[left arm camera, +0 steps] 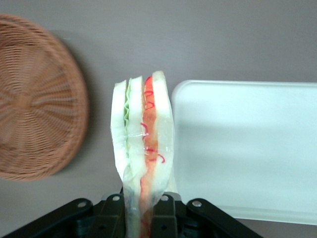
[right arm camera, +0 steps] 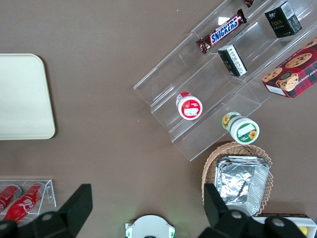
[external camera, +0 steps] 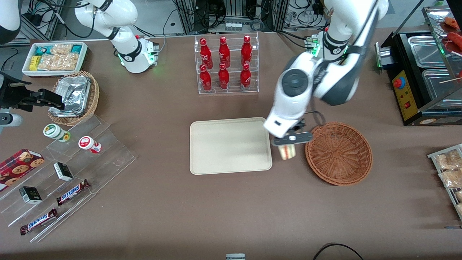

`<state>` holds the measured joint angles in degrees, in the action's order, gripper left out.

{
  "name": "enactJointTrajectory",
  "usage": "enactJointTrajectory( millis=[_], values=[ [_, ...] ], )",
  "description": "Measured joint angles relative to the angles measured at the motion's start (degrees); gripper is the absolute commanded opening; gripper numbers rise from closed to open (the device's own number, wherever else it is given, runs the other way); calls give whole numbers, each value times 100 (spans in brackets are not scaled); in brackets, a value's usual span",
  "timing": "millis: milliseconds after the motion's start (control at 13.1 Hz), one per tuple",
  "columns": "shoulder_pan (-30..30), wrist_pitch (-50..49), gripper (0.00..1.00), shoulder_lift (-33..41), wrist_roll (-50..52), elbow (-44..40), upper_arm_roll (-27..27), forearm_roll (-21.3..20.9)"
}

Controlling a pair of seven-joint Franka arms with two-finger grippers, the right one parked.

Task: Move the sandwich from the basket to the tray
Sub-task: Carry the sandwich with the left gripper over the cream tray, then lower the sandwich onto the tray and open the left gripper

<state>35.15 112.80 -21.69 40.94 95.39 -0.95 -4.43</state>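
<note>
Gripper (external camera: 291, 139): clamped narrow on the sandwich (external camera: 287, 151), which hangs below it, clear of the table (external camera: 231, 202). In the left wrist view the two fingers (left arm camera: 113, 218) press the wrapped wedge (left arm camera: 142, 158) at its base, with the bread slices standing on edge and the red, orange and green filling showing between them.

Position, taking the tray (external camera: 216, 159) as landmark: the gripper and sandwich sit just beside the tray's short edge at the working arm's end, in the gap between the tray and the basket (external camera: 339, 153). The sandwich is outside both. The wrist view confirms this, with the basket (left arm camera: 34, 104) to one side of the wedge and the tray (left arm camera: 247, 148) to the other.

Tray: cream, flat, nothing on it. Basket: reddish-brown wicker, nothing in it.

A clear rack of red bottles (external camera: 225, 63) stands farther from the front camera than the tray.
</note>
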Motion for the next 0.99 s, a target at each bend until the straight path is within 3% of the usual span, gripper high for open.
enactJointTrajectory(
  millis=[381, 992],
  values=[
    [722, 499, 0, -1252, 34, -887, -2, 1],
    [1267, 1265, 0, -1990, 309, -1031, -8, 1]
  ],
)
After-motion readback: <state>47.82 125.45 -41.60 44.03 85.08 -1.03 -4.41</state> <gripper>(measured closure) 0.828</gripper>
